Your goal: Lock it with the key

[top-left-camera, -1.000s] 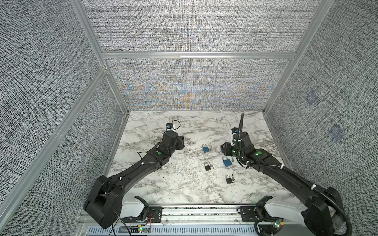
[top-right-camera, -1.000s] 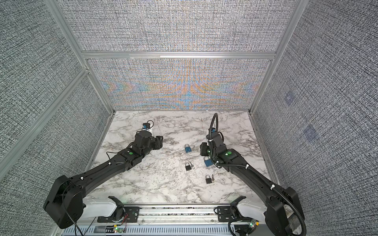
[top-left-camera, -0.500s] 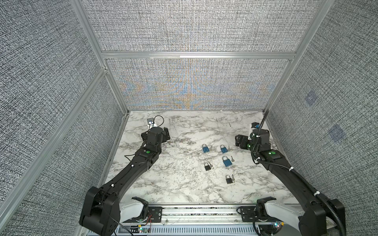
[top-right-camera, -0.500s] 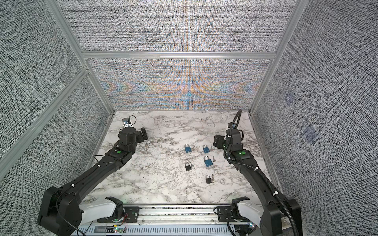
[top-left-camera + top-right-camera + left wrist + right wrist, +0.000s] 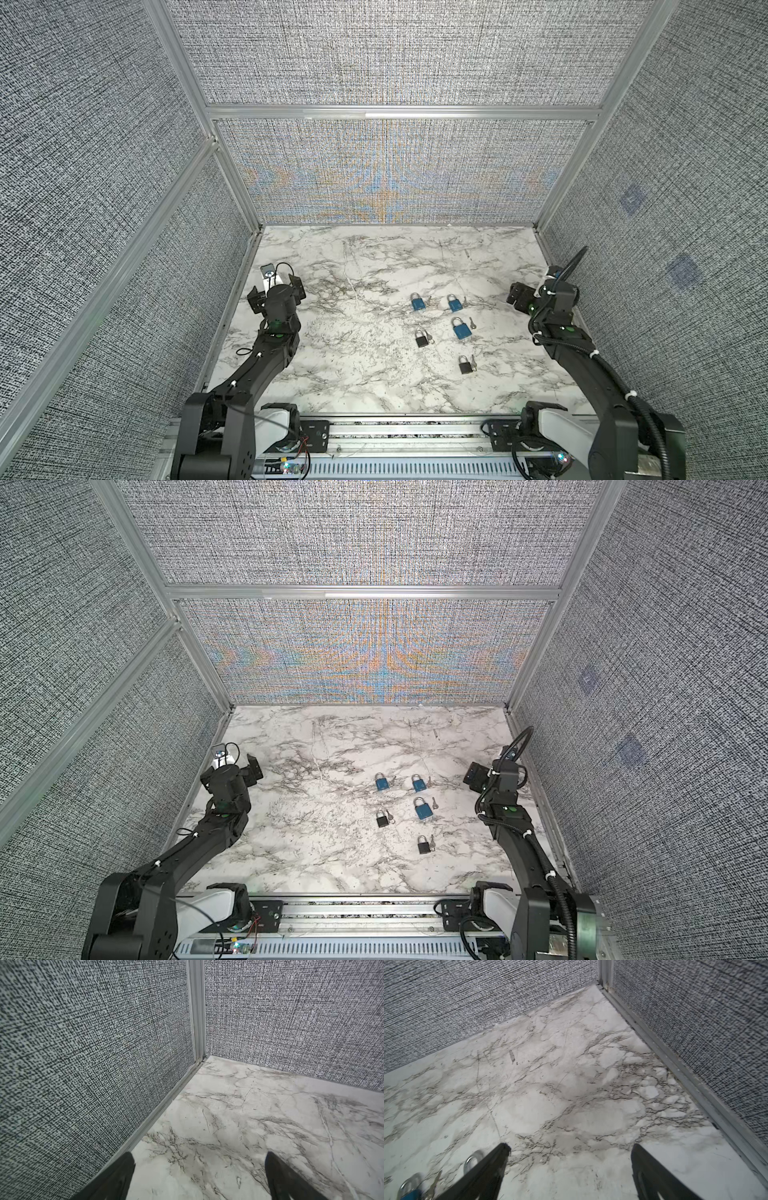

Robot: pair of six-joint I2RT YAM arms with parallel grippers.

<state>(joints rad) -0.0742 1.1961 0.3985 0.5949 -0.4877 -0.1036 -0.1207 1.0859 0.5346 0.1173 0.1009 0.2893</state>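
hovering beside the left wall (image 5: 124, 257), the left gripper (image 5: 199, 1155) spreads its jaws wide and empty, seemingly parked clear of the work; five padlocks (image 5: 461, 332) lie right of centre, keys (image 5: 471, 322) just beside several, probably for easy picking; the right gripper (image 5: 571, 1146), equally spread and empty, hangs near the right wall (image 5: 665, 291).

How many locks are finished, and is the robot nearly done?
Probably nearly done. The three blue padlocks and two black padlocks lie on the marble table with shackles looking pushed in, though they're too small to be sure. Loose keys lie beside several. Nothing is in hand: the left gripper and right gripper are open, empty, out at the sides. What's left, if anything, I can't tell.
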